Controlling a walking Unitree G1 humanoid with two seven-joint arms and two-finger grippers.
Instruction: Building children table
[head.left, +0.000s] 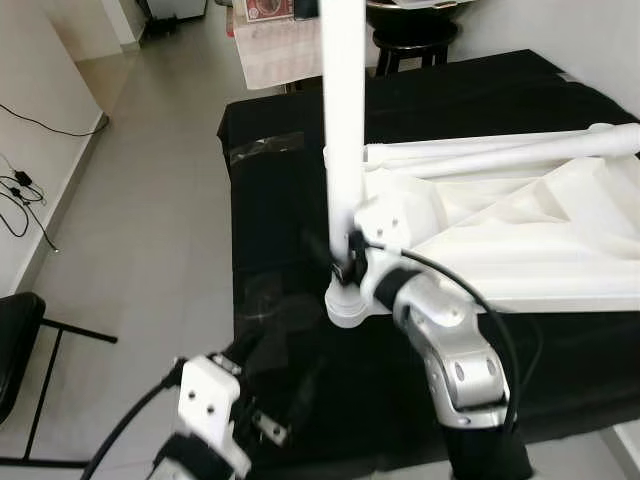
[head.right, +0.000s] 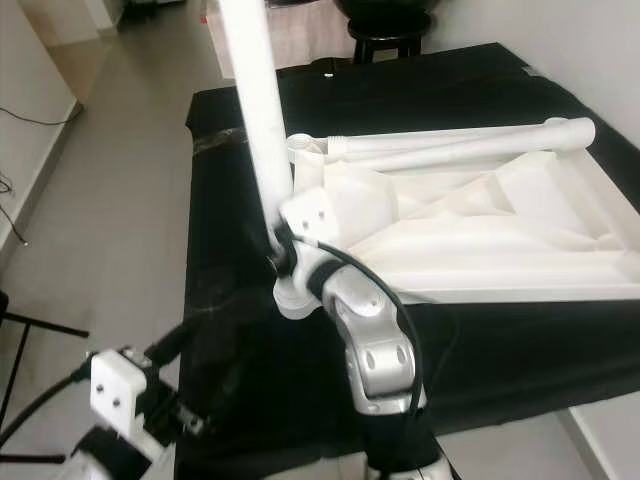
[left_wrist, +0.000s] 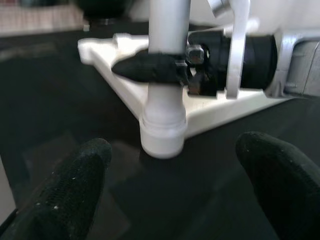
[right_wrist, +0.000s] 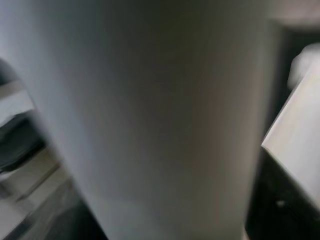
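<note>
Left eye view: a white plastic children's table (head.left: 520, 240) lies upside down on a tabletop (head.left: 270, 230) draped in black cloth, its ribbed underside facing up. One white leg (head.left: 341, 120) stands upright in the socket at the near left corner of the upturned table, rising out of the top of the picture. A second leg (head.left: 500, 150) lies flat along the far edge of the underside. The right claw (head.left: 345, 262) is pinched on the upright leg just above the socket, its silver arm reaching in from below. The left claw (head.left: 262, 350) hovers low over the black cloth, near the table corner but apart from it. Grey floor tiles run along the left, with black cables against the white wall and a black chair at the lower left edge. A dark round stool stands beyond the tabletop.

Right eye view: the same scene, with the lying leg (head.right: 470, 143) ending in a wider collar at the right.

Left wrist view: the left claw's two black fingertips (left_wrist: 75, 185) are spread wide, with the leg's socket (left_wrist: 161, 132) between them in the distance, untouched.

Right wrist view: the white leg (right_wrist: 150, 120), blurred, sits right up against the camera.
</note>
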